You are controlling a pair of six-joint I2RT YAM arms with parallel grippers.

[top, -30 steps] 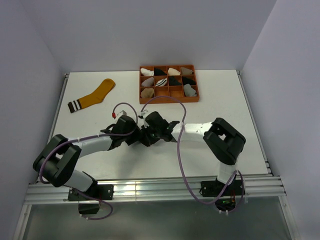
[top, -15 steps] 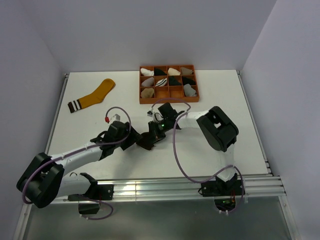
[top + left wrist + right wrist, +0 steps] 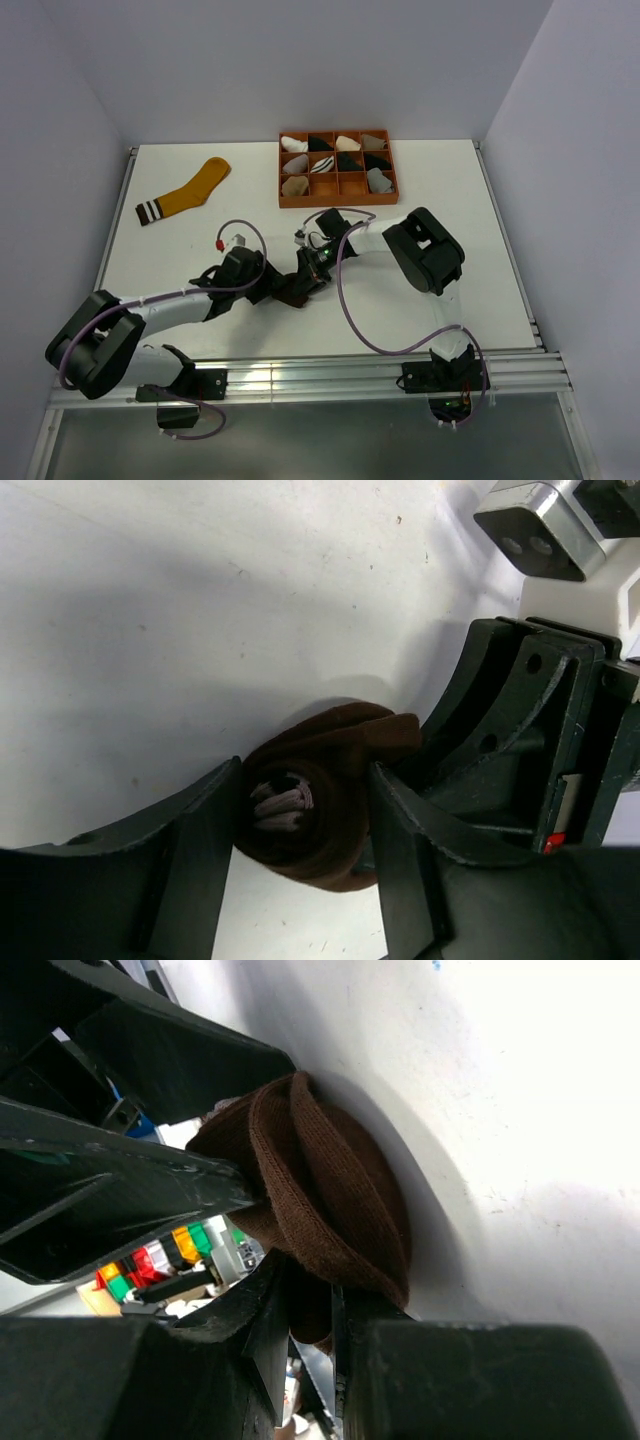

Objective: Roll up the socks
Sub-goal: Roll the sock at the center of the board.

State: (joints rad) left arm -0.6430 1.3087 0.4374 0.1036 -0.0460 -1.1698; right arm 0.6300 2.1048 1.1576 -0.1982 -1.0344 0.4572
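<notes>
Top external view: the left arm (image 3: 170, 305) and right arm (image 3: 425, 250) reach inward and meet near the middle of the white surface (image 3: 450, 210). The brown sock (image 3: 293, 291) sits between them, bunched into a small roll.

Left pincer (image 3: 305, 772): moderately wide, its two fingers pressed against opposite sides of the roll. The roll's open end faces the left wrist camera, with a pale striped cuff tucked inside.

Right pincer (image 3: 312, 1305): narrow, with a fold of the same sock caught in the slit between its fingers. The rest of the roll bulges beyond them onto the surface.

The two pincers crowd close together and hide most of the brown sock from above.

Yellow sock (image 3: 186, 192): flat and unrolled at the far left, well apart from both arms.

Orange tray (image 3: 338, 203): far centre, with small sock bundles (image 3: 294, 145) in most of its compartments.

Purple cable (image 3: 343, 300): loops from the right arm over the surface just beside the roll.
</notes>
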